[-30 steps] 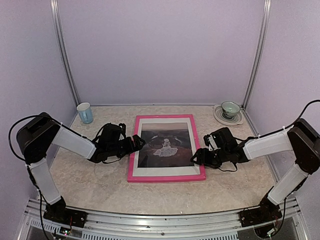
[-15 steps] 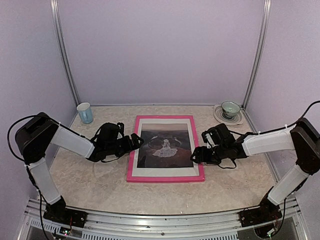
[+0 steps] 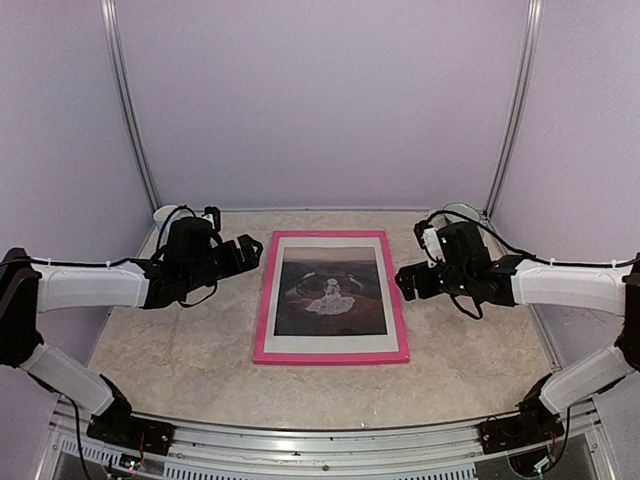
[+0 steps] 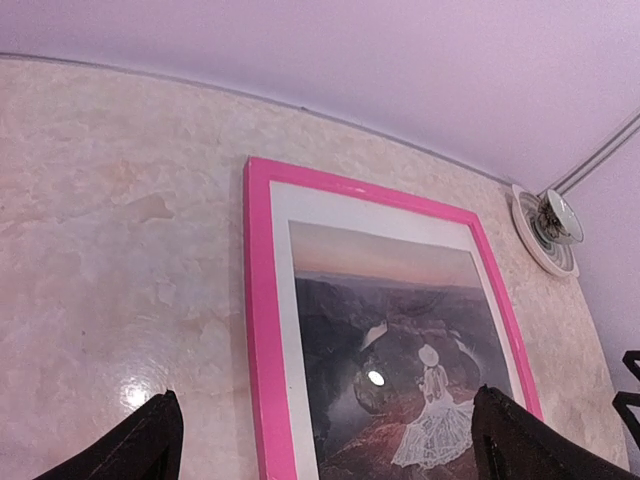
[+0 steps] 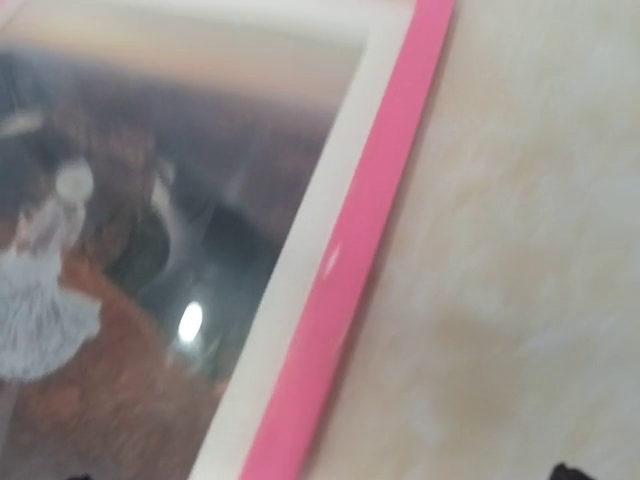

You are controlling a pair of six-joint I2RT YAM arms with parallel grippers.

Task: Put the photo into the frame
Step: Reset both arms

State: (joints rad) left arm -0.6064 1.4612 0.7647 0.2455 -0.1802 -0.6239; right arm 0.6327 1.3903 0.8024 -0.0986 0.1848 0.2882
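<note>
Your photo (image 3: 331, 293) lies in the pink frame (image 3: 330, 355) on the bench (image 3: 180, 350). Your left hand (image 3: 252, 252) and right hand (image 3: 403, 283) are open, holding nothing, one by each side

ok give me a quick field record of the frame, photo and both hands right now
frame: pink, lying flat on the table, front up
photo: inside the frame, picture side up, white border around it
left hand: open, holding nothing, by the frame's left rail
right hand: open, holding nothing, by the right rail
other: cup on saucer, far right corner
</note>
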